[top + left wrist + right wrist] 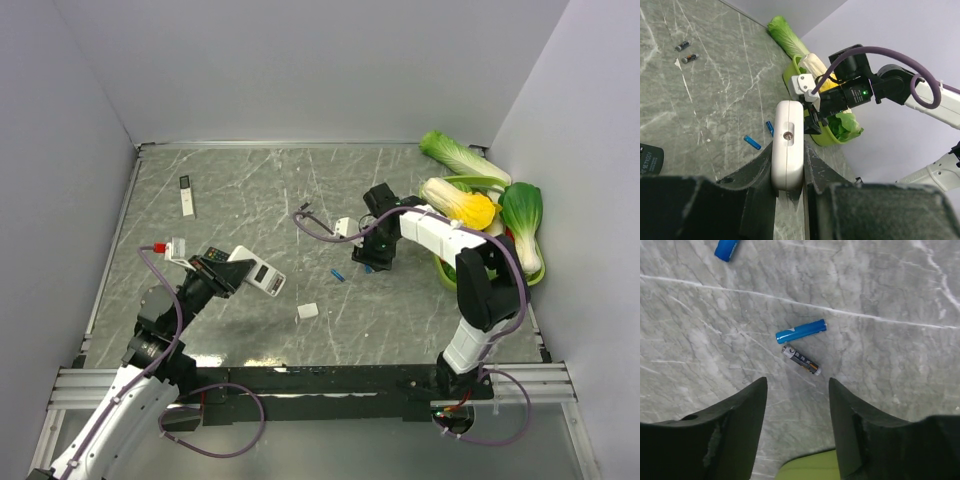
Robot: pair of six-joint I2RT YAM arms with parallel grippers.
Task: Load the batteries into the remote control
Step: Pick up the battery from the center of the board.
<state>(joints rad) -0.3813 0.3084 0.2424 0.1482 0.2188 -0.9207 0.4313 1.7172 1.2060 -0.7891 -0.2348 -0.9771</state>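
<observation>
My left gripper (232, 273) is shut on a white remote control (258, 273), held edge-on between the fingers in the left wrist view (788, 150). My right gripper (368, 258) is open and empty, low over the table; its jaws (797, 385) stand wide apart just short of a black battery (801, 359) and a blue battery (801, 330). Another blue battery (727, 247) lies farther off. The left wrist view shows two blue batteries (752, 142) near the right gripper (812, 124) and two black batteries (684, 45) farther away. One blue battery (338, 275) shows from above.
A small white cover piece (307, 311) lies mid-table. A slim white-and-black remote (187, 195) lies at the back left. A green bowl (443, 272) with leafy vegetables (523, 215) stands at the right, its rim under my right wrist (805, 470). A dark object (649, 160) lies beside my left gripper.
</observation>
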